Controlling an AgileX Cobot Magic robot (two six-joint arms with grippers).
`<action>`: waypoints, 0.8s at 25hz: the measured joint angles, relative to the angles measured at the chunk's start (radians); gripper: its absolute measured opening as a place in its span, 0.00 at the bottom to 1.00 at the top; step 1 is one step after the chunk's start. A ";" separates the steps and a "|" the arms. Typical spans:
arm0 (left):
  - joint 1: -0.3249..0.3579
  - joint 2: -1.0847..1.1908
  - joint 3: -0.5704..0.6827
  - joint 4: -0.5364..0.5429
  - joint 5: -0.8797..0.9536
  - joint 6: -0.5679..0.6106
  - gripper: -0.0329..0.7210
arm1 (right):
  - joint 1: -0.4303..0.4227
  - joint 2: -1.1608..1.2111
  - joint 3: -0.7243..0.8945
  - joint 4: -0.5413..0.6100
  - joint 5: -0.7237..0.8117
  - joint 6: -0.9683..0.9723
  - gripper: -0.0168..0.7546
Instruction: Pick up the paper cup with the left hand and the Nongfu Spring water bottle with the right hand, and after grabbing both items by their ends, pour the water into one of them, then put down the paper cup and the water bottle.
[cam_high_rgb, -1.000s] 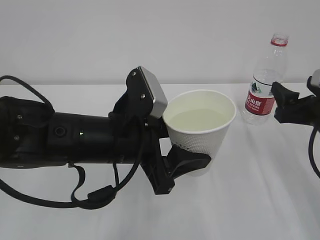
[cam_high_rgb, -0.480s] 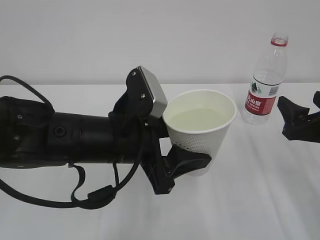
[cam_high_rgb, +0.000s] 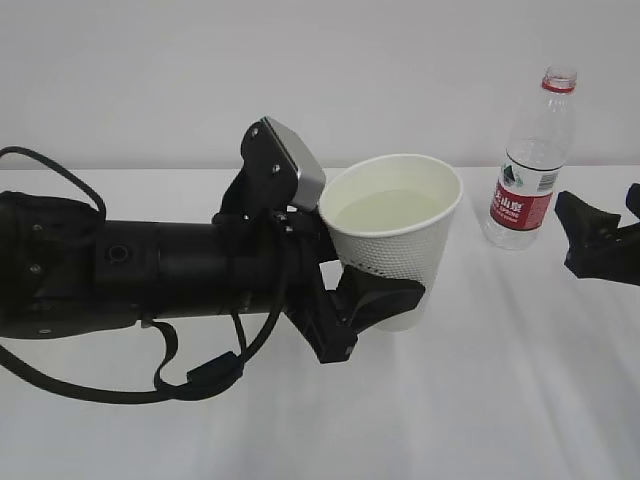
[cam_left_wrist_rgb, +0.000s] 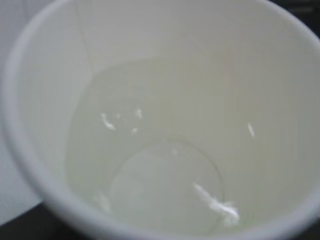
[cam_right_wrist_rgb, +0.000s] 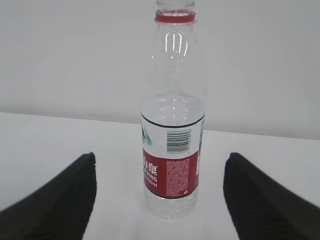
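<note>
1. One partly filled paper cup (cam_high_rgb: 392, 238), off the table (cam_high_rgb: 500, 400) mid-width, sits clamped in the left hand (cam_high_rgb: 375, 300); too much tilt spills water (cam_left_wrist_rgb: 150, 165).
2. Nongfu Spring water bottle (cam_high_rgb: 530, 160) stands near the far right edge, not held by the right hand (cam_right_wrist_rgb: 160, 197), whose open fingers could topple it.

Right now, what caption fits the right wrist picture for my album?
Open right end effector facing the upright Nongfu Spring water bottle standing free on the white table.
</note>
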 joint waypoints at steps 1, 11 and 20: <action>0.000 0.000 0.000 -0.009 0.000 0.000 0.71 | 0.000 0.000 0.000 -0.001 0.000 0.001 0.79; 0.076 0.000 0.000 -0.024 0.004 0.000 0.71 | 0.000 0.000 0.000 -0.007 0.000 0.007 0.79; 0.176 0.000 0.000 -0.030 0.019 0.000 0.71 | 0.000 0.000 0.000 -0.009 0.000 0.009 0.79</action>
